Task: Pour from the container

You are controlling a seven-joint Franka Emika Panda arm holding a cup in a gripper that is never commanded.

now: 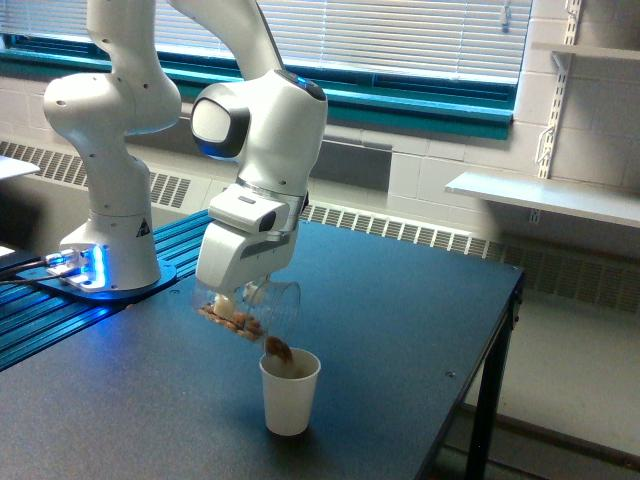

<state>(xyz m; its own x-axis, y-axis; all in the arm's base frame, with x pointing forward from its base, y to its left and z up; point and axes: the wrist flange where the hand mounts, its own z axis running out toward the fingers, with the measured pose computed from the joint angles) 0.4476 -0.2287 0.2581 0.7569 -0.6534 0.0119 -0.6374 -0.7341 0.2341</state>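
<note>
Dark table point(400, 320), mid-pour: gripper point(232, 298) pinching the tipped clear cup point(262, 308), brown bits point(278, 349) dropping into the paper cup point(289, 392). Probably needs more tilt next.

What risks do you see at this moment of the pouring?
1. The clear cup is tipped with its mouth just above the near rim of the white paper cup; brown pieces falling at that edge may land on the table.
2. The paper cup stands free and looks light; a touch from the clear cup might tip it.
</note>
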